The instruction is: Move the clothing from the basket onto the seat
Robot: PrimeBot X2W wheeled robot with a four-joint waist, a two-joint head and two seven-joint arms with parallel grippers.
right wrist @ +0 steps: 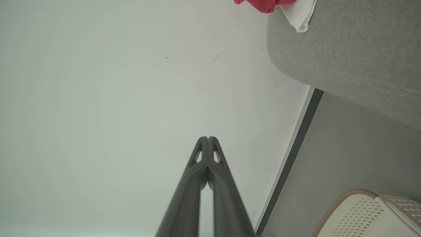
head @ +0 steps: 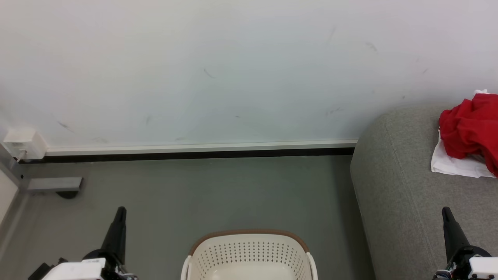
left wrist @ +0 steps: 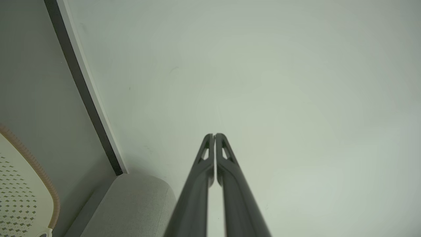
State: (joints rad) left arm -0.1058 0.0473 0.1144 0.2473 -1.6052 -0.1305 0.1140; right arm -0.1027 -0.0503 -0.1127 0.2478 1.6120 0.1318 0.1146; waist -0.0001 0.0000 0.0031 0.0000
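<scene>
Red garment point(head: 469, 124) w/ its white panel lies bunched on the grey sofa point(head: 397, 186) at the far right of the scene, close to the wall point(head: 233, 58). The white part spreads flat under the red folds, toward the sofa's left edge. Laundry basket point(head: 249, 252) stands on the grey floor point(head: 218, 190), near centre, just left of the sofa's rounded end and apart from it. The part of its inside that shows is cream plastic w/ rows of small holes, w/ a brown rim on top and white handles at both sides. Left tool point(head: 121, 212) is near left, above the floor, fingers clenched tip to tip w/ nothing between them, pointing toward the far wall. Right tool point(head: 446, 212) is near right, over the sofa's near part, also clenched on nothing and well apart from the garment. Both wrist views confirm it: each pair of dark fingers meets at the tips against the pale wall. A black-and-white skirting board point(head: 194, 151) runs along the wall base. A small white box point(head: 21, 142) w/ a cable sits far left on the wall.
</scene>
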